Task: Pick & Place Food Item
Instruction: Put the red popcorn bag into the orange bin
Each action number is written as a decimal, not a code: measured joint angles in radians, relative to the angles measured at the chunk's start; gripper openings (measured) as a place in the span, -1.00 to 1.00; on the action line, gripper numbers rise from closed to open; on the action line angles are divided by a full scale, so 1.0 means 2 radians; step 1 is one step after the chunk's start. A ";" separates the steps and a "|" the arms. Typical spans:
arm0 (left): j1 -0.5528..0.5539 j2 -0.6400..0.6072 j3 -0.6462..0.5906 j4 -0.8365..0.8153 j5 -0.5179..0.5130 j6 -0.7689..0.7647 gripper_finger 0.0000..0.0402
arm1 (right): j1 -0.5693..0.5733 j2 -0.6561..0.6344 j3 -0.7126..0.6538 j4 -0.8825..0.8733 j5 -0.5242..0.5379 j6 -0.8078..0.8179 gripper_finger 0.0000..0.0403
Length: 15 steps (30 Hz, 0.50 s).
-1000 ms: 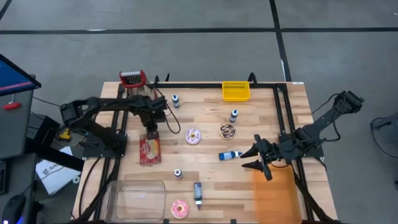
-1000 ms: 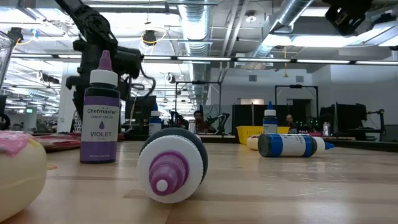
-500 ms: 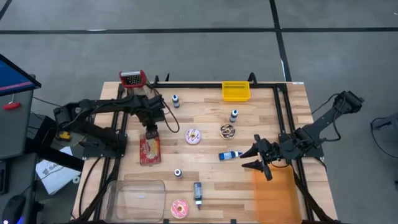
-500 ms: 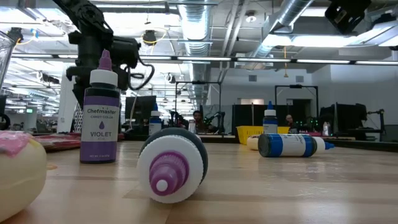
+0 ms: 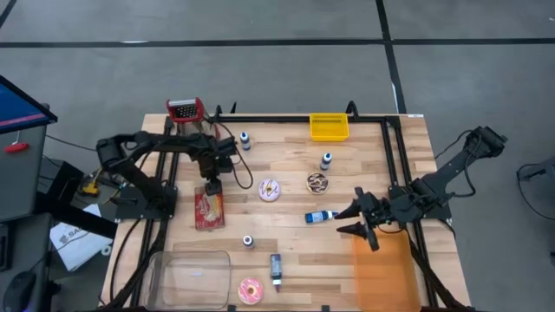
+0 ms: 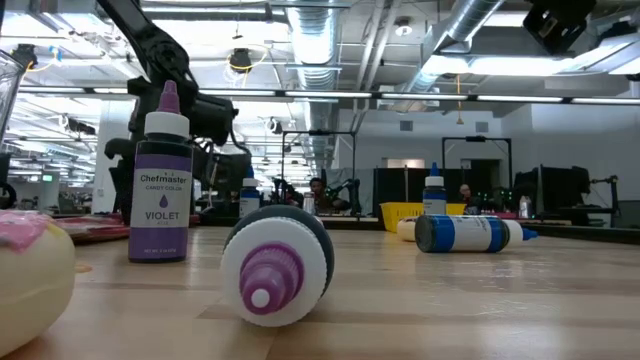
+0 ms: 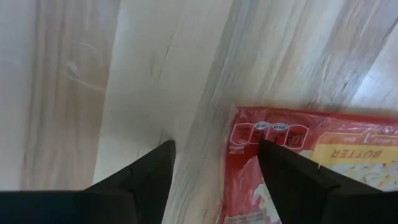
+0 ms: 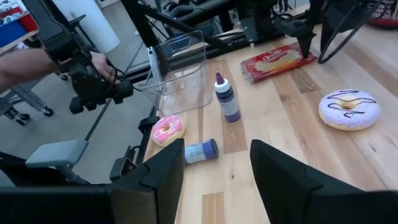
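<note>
The food item, a flat red snack packet (image 5: 209,209), lies on the wooden table's left half, also seen in the left wrist view (image 7: 311,162). My left gripper (image 5: 212,180) points down over the packet's far end and is open (image 7: 214,152). One finger stands over bare wood, the other over the packet's corner. I cannot tell whether either finger touches it. My right gripper (image 5: 351,222) waits open at the right, beside a lying blue bottle (image 5: 321,216), with nothing between its fingers (image 8: 214,165).
A clear tub (image 5: 191,274) stands at the near left and an orange tray (image 5: 381,270) at the near right. A yellow bin (image 5: 329,127) stands at the far edge. Donuts (image 5: 270,190) (image 5: 317,182) (image 5: 251,290) and small bottles (image 5: 248,241) (image 5: 276,269) are scattered. A person's hand (image 8: 93,71) shows beyond the table.
My left gripper has sunk toward the far end of the red packet, still pointing down, and its fingers have spread apart. The packet has stayed where it was.
</note>
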State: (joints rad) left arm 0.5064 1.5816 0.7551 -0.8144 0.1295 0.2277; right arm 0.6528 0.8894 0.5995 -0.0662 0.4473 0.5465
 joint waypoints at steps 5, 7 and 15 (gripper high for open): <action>0.000 0.006 -0.001 0.005 -0.004 0.003 -0.12 | 0.006 0.000 0.000 0.000 0.003 0.006 -0.12; 0.000 0.006 -0.001 0.010 -0.008 0.002 -0.29 | 0.008 0.000 0.000 0.000 0.006 0.006 -0.12; 0.004 0.005 -0.002 0.014 -0.016 0.002 -0.95 | 0.008 0.005 0.000 0.000 0.011 0.006 -0.12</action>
State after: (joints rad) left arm 0.5136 1.5923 0.7517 -0.7866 0.0977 0.2310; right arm 0.6685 0.8994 0.5995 -0.0667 0.4698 0.5587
